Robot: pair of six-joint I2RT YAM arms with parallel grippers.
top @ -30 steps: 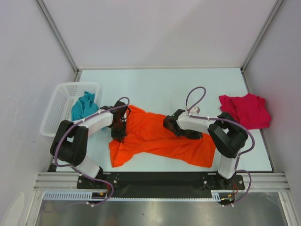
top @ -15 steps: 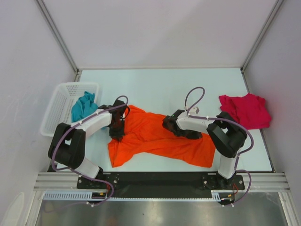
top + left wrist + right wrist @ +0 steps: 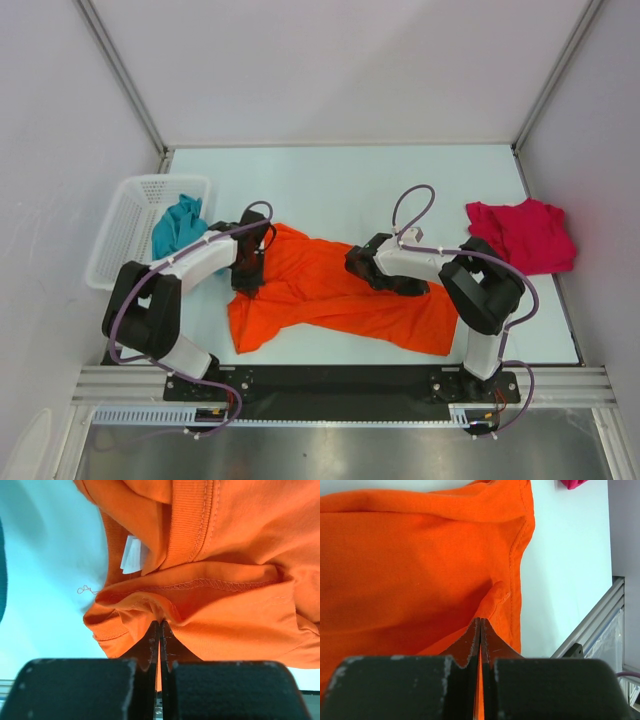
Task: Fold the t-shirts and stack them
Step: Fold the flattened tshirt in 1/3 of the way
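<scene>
The orange t-shirt (image 3: 330,300) lies crumpled across the near middle of the table. My left gripper (image 3: 248,272) is at its left end, by the collar and its white label (image 3: 131,560). There it is shut on a bunched fold of orange cloth (image 3: 200,625), and its tips (image 3: 160,623) meet with cloth between them. My right gripper (image 3: 358,266) sits near the shirt's right end, shut on a small raised pinch near a stitched hem (image 3: 495,592). The crimson t-shirt (image 3: 522,236) lies heaped at the right. The teal t-shirt (image 3: 178,226) hangs over the basket's edge.
A white mesh basket (image 3: 130,215) stands at the left edge, just behind my left arm. The metal rail (image 3: 340,385) runs along the near edge of the table. Side walls close in on both sides.
My left gripper opened briefly and closed again on the orange cloth by the collar. The shirt's left end shifted slightly left. The right gripper stayed put.
</scene>
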